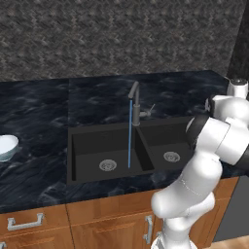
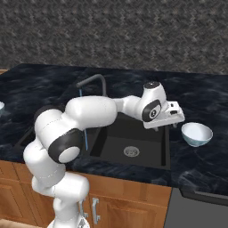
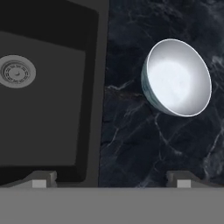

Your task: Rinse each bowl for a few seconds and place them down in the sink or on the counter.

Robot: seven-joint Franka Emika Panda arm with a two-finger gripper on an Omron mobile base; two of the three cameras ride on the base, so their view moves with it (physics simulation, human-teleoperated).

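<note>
Two bowls sit empty on the tabletop (image 1: 39, 160), one (image 1: 7, 146) near its left edge and one (image 2: 197, 134) right of the two-basin sink (image 2: 151, 162), beside the spread, empty hand (image 3: 111, 180), while water (image 1: 130, 136) streams into the left basin.

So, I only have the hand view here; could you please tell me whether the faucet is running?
Observer: Yes, a thin blue stream falls from the faucet into the left basin of the sink.
Operator: Thanks. Is there a second bowl anywhere?
Observer: Yes, one bowl sits on the counter far to the left of the sink.
Operator: And where is the tool?
Observer: The tool, empty, hangs above the sink's right edge, short of the right bowl.
</note>
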